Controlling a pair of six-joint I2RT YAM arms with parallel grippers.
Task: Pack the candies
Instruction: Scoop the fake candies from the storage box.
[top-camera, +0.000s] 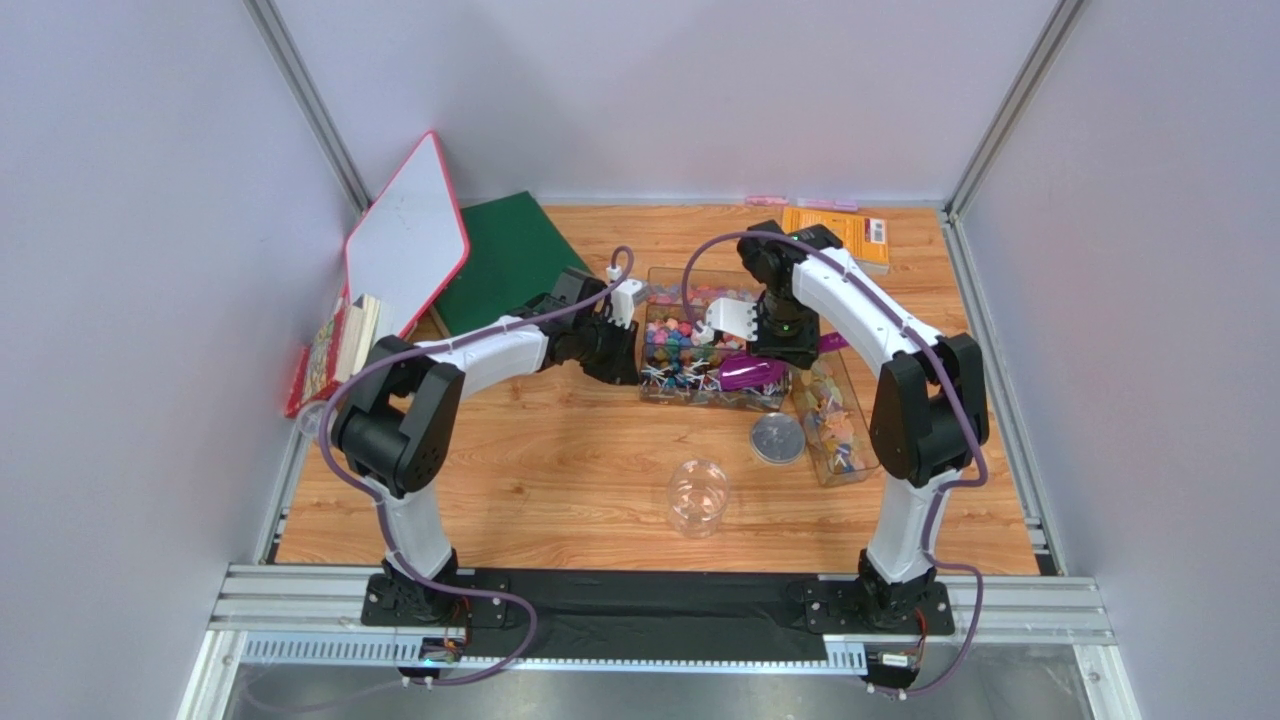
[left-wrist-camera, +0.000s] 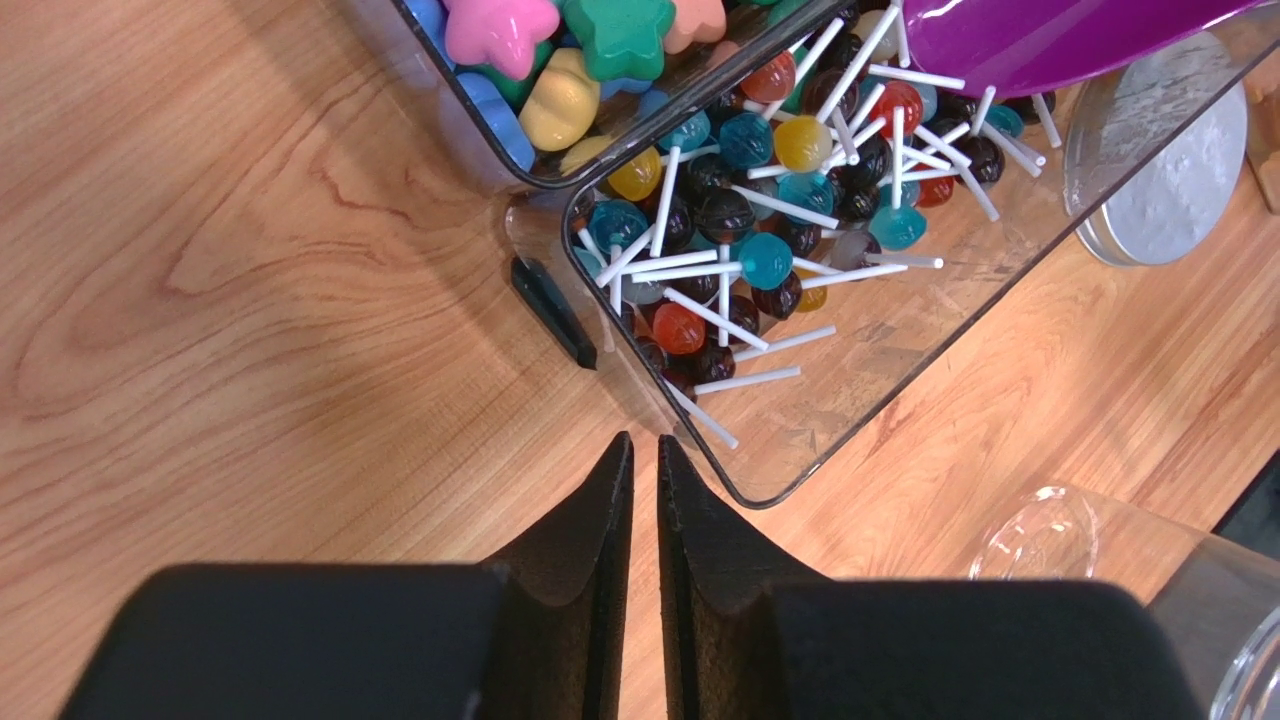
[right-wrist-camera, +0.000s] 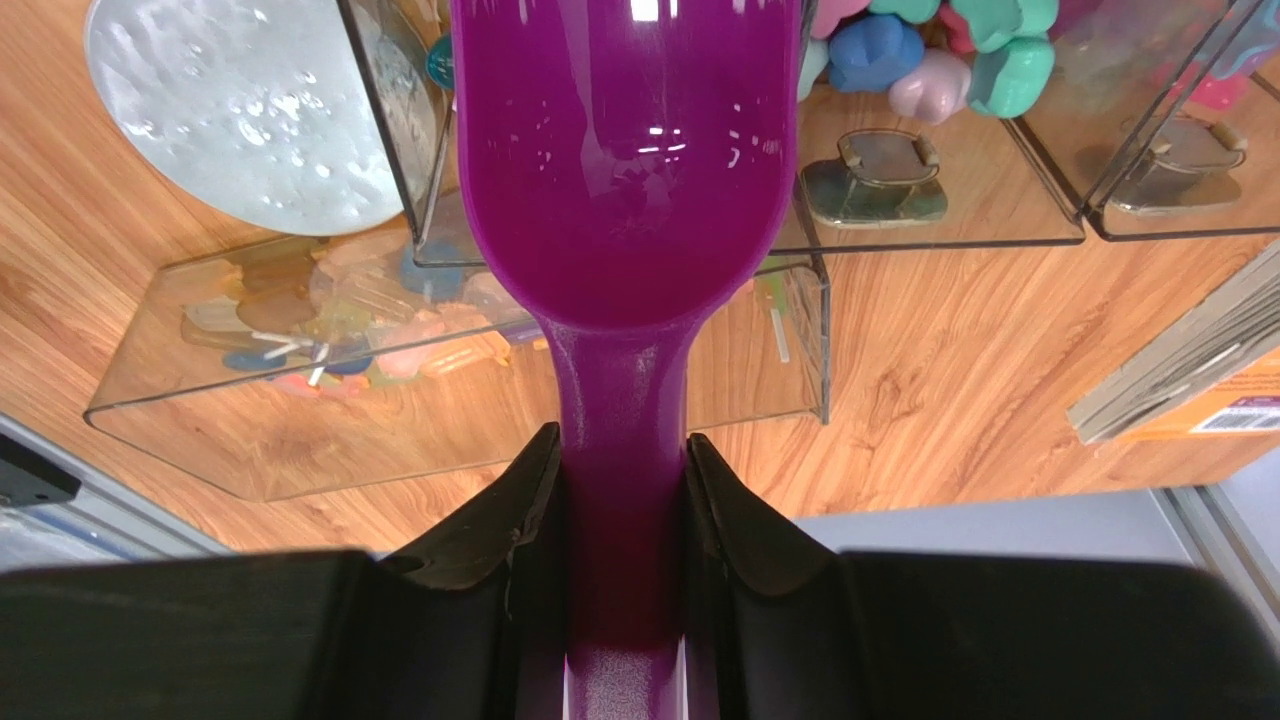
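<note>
The candies (top-camera: 679, 348) fill a clear divided tray at mid-table: lollipops on white sticks (left-wrist-camera: 751, 225) in the near compartment, star-shaped sweets (left-wrist-camera: 571, 45) beyond. More candies (top-camera: 834, 420) lie in a second clear tray to the right, also in the right wrist view (right-wrist-camera: 346, 338). My left gripper (top-camera: 616, 357) (left-wrist-camera: 643, 450) is shut and empty, hovering over bare wood just left of the lollipop tray's corner. My right gripper (top-camera: 774, 348) (right-wrist-camera: 624, 450) is shut on the purple scoop's handle; the scoop bowl (right-wrist-camera: 624, 150) (top-camera: 747, 372) hangs over the tray's near right side and looks empty.
An open clear jar (top-camera: 699, 498) stands in front of the trays, its silver lid (top-camera: 777, 440) beside it. A red-framed whiteboard (top-camera: 406, 240), a green board (top-camera: 511, 248) and stacked books (top-camera: 331, 353) sit at back left. An orange book (top-camera: 842, 233) lies at back right.
</note>
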